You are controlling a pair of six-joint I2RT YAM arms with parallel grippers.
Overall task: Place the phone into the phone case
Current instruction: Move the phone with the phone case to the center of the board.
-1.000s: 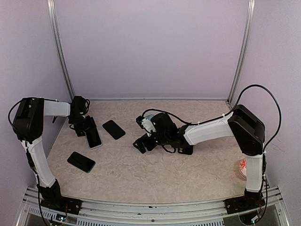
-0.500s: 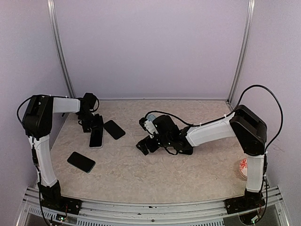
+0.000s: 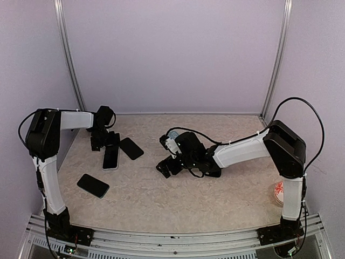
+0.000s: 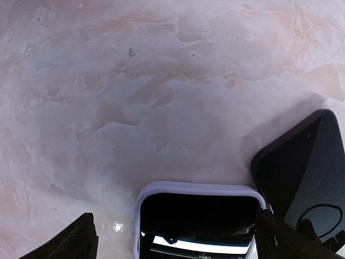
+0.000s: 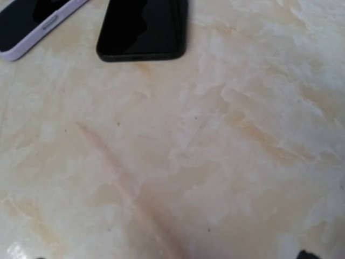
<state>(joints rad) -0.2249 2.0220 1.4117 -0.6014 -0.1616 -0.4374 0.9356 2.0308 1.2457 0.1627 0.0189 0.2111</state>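
Left gripper [image 4: 180, 243], jaws wide, hangs over the phone case [image 4: 197, 216], seemingly filled; right gripper [image 3: 163, 168] gapes above the table [image 3: 215, 199]; any lettering unreadable.

The cream, marble-patterned tabletop [image 3: 178, 199] carries 3 flat rectangles on its left half. A pale lilac-rimmed phone case [image 3: 110, 158] with a dark glossy face inside its rim lies flat toward the back left. A bare black phone [image 3: 131, 148] lies just beside it on the right, set at an angle to it. A third dark slab [image 3: 92, 185] with a bluish edge lies well apart from both, nearer the front. A small red-and-white round object [image 3: 277, 193] sits at the right edge, partly hidden.
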